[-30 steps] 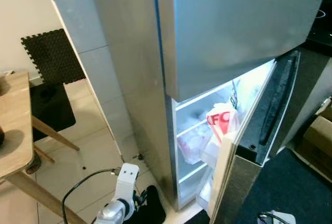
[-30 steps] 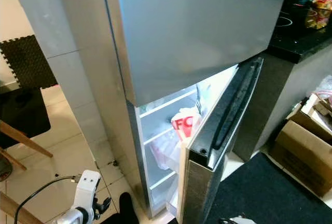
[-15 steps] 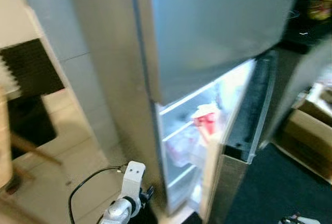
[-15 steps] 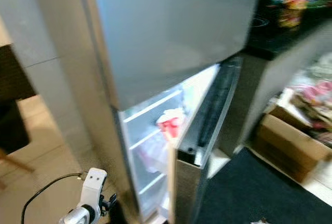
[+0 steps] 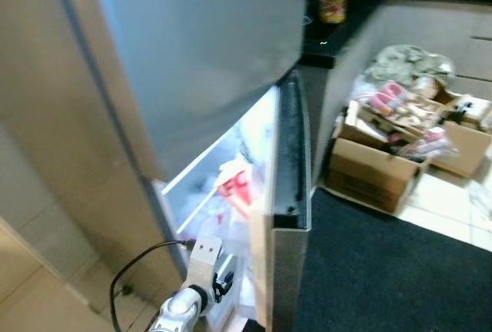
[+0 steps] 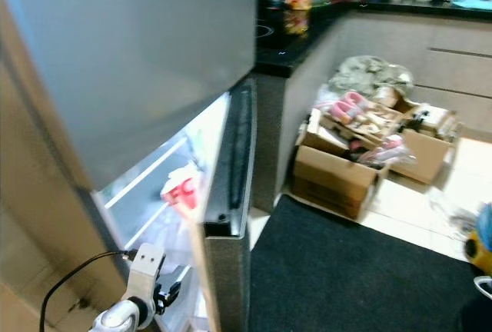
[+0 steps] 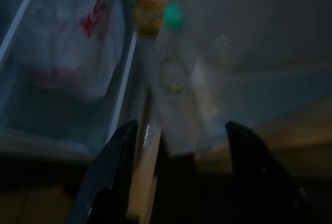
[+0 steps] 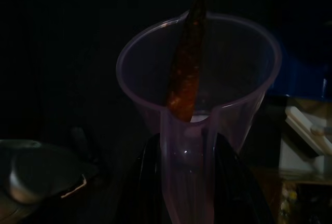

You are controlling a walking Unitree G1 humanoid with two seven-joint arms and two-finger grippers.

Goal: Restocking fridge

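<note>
The silver fridge (image 5: 192,55) has its upper door closed and its lower door (image 5: 288,194) standing ajar. On a lit shelf inside lies a white bag with red letters (image 5: 234,186). My left arm (image 5: 192,293) is low in front of the opening. In the left wrist view my left gripper (image 7: 176,177) is open and holds nothing, facing the bag (image 7: 78,32) and a bottle with a green cap (image 7: 174,58). My right gripper (image 8: 189,187) is shut on a clear plastic cup (image 8: 233,79), and a long dark red piece (image 8: 184,73) stands inside the cup.
Open cardboard boxes (image 6: 361,155) full of packets sit on the floor to the right. A black mat (image 6: 361,270) lies before the fridge door. A dark counter (image 6: 323,9) with bowls and a yellow item runs behind, with grey drawers (image 6: 453,63).
The whole view has swung to the right, so the boxes, mat and counter have come into sight. My left arm stays low by the fridge opening.
</note>
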